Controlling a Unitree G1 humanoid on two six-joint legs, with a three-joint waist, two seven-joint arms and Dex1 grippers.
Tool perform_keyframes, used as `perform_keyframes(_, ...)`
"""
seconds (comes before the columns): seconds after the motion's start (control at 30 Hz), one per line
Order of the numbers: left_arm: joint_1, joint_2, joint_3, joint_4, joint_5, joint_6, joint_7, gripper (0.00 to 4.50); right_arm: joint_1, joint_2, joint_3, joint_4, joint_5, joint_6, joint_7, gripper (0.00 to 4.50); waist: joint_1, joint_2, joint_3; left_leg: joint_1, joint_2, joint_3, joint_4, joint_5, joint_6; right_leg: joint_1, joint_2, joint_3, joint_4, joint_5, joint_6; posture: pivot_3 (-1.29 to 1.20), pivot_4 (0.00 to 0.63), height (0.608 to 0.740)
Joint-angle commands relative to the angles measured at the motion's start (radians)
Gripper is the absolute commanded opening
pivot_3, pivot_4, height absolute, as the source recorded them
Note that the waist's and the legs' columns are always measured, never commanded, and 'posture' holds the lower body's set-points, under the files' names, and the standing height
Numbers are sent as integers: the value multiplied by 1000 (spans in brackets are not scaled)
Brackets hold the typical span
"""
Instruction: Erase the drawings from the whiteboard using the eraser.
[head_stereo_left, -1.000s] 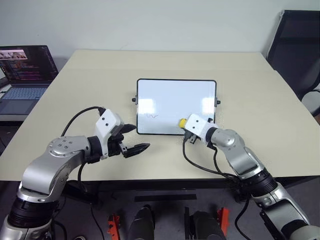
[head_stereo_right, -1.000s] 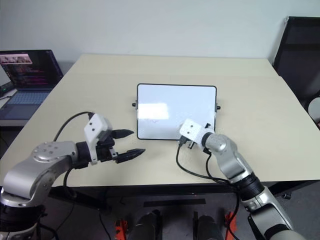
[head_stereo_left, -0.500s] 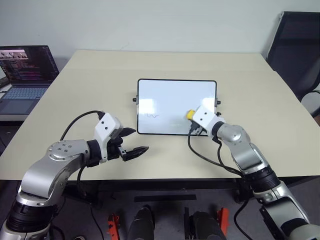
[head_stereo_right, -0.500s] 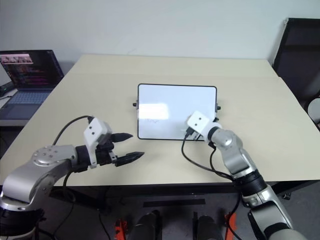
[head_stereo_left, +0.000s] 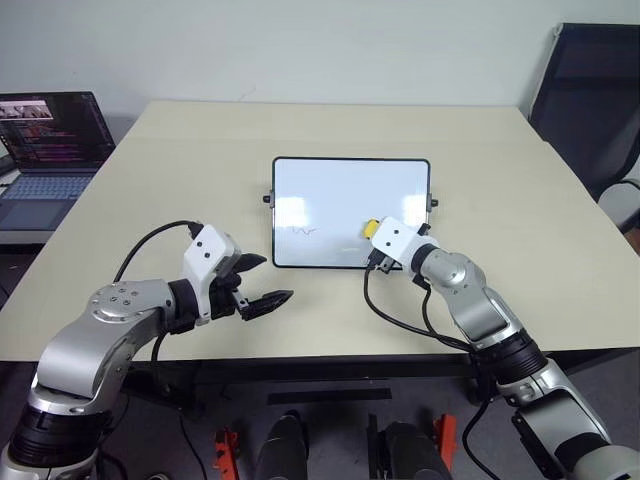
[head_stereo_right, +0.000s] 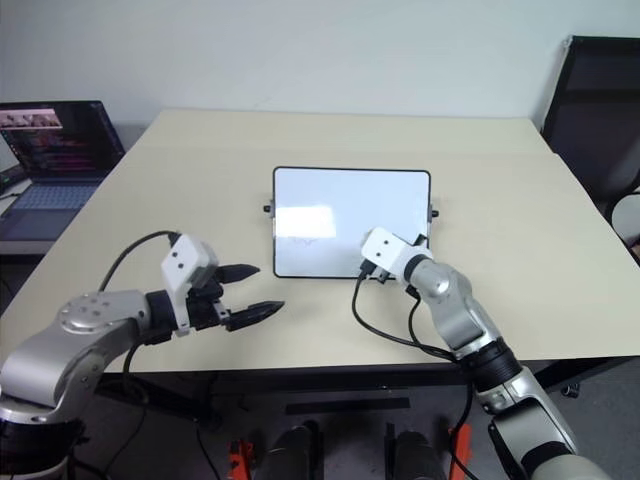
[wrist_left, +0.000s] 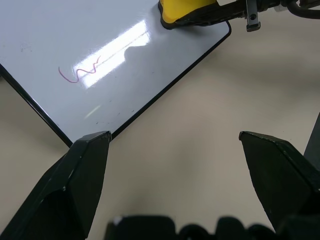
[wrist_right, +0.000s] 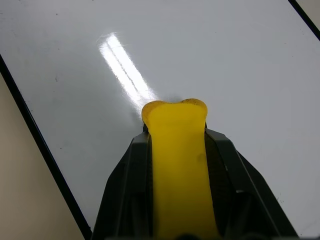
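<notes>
A yellow eraser (wrist_right: 177, 165) is sitting clamped between the two black fingers of the right gripper (head_stereo_left: 372, 236), its rounded tip resting on the white surface of the whiteboard (head_stereo_left: 340, 195). The board is standing propped up near the middle of a beige table (head_stereo_left: 500, 180), and the eraser is pressing on it toward the 5 o'clock corner. One thin wavy squiggle (head_stereo_left: 303, 231) is showing on the board toward 7 o'clock, well apart from the eraser.

The right wrist view is looking straight down the eraser, showing the fingers hugging both its long sides; the head views are showing just a small yellow tip poking out past the white wrist block. The left wrist view is showing the squiggle as a pinkish line beside a glare streak, with the eraser's dark underside against the board.

The right arm is reaching forward and angling in toward the board, gripper tilting slightly down. The left gripper (head_stereo_left: 256, 282) is hovering off the board's 7 o'clock corner, above bare table, its fingers spread wide and gripping nothing. A laptop (head_stereo_left: 45, 140) is sitting open on a separate surface at 9 o'clock, and a dark chair (head_stereo_left: 590, 100) is standing at 2 o'clock.
</notes>
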Motion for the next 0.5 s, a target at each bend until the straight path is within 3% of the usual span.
perform_keyframes(0.03, 5, 8, 47, -17, -7, -8, 9, 4500, 26, -4, -20, -5, 11, 55, 34, 1071, 0, 0, 0, 0, 0, 0, 0, 0, 0, 0, 0, 0, 0, 0, 0, 0, 150, 740)
perform_keyframes(0.3, 58, -24, 182, 22, -2, -2, 103, 4500, 82, 22, -117, -199, 126, 92, 65, 1069, 3, 0, 0, -4, 1, 3, -1, 4, 6, 0, 1, 0, 0, -3, 0, 0, 150, 740)
perform_keyframes(0.5, 132, -5, 236, 17, 14, -11, 117, 4500, 127, 43, -39, -381, 167, 154, 142, 1069, 2, 0, 1, -7, 2, 4, -3, 2, 4, -4, 1, 0, 0, -5, 1, 0, 150, 740)
